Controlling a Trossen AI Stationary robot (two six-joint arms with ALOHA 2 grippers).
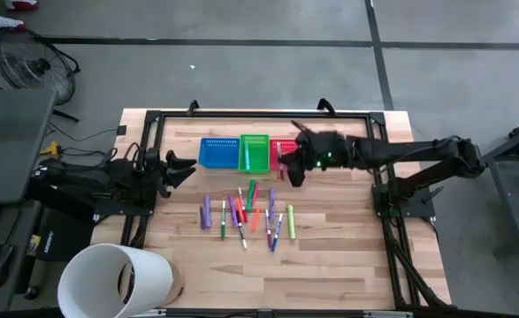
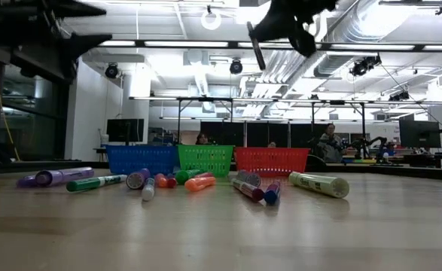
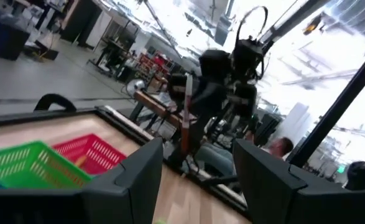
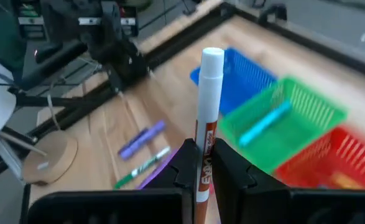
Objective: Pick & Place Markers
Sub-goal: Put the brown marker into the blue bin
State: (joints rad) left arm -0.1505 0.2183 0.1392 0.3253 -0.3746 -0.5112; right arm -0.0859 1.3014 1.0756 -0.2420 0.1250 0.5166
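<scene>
Several markers (image 1: 246,216) in purple, green, red, blue and yellow-green lie flat in a loose row on the wooden table, in front of the blue (image 1: 217,152), green (image 1: 254,152) and red (image 1: 283,147) baskets. A light-blue marker (image 4: 266,124) lies in the green basket (image 4: 288,118). My right gripper (image 1: 287,170) hovers above the red basket, shut on a brown-red marker with a white barrel (image 4: 211,62). My left gripper (image 1: 186,168) waits open at the table's left side, level with the baskets. My right gripper (image 4: 202,163) pinches the brown-red marker between its two fingers at the labelled barrel (image 4: 202,177). The marker stands crosswise to the fingers and its white back end sticks up above the fingertips. It is lifted clear, high above the baskets (image 2: 256,47).
A black metal frame (image 1: 153,119) runs along the table's left, far and right sides. A large white cylinder (image 1: 118,281) stands at the near left corner. The nearest third of the table (image 1: 330,265) is otherwise bare wood. People sit in the room behind (image 2: 327,135).
</scene>
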